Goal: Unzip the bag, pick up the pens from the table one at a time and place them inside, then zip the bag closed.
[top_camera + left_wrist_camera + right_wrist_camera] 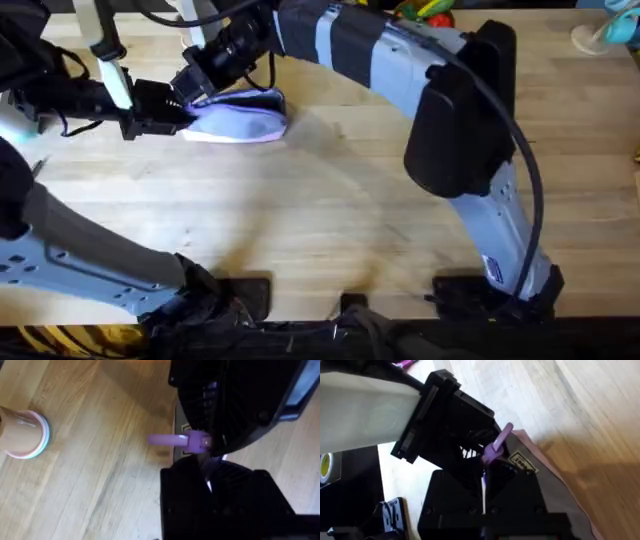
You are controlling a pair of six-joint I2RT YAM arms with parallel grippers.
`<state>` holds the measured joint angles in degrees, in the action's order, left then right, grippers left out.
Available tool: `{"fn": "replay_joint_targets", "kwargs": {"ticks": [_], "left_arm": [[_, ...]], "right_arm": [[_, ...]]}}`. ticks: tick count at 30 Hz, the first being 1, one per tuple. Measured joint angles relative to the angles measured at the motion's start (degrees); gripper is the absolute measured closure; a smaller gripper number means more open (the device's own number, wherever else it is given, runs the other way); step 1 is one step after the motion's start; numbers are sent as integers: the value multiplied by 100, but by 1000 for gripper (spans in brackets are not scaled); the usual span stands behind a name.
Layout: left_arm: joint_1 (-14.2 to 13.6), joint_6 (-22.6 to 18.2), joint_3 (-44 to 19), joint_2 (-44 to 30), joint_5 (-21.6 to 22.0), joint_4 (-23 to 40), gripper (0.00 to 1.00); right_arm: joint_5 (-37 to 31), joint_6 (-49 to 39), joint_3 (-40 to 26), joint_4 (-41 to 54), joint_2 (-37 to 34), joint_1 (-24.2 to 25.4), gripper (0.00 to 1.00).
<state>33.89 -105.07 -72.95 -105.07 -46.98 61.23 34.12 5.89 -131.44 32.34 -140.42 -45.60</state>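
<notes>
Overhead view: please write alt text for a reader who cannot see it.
Both grippers meet at the lavender bag near the far left of the wooden table, the left gripper at its left end, the right gripper reaching across from the lower right. A pen is visible on the table, at the left edge.

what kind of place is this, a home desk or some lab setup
Most likely a robot lab workbench, not a home desk. Two robot arms are mounted at the edge of a plank table, their grippers meeting at a lavender bag, and cables trail along the near edge.
</notes>
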Motion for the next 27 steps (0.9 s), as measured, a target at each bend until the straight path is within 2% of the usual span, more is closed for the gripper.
{"fn": "replay_joint_targets", "kwargs": {"ticks": [15,27], "left_arm": [[-58,1,4,0,-89,-29,958],[-151,4,4,-5,-281,0,958]], "right_arm": [[-1140,28,-11,742,192,5,972],[-1370,227,-59,1145,194,459,972]]}}
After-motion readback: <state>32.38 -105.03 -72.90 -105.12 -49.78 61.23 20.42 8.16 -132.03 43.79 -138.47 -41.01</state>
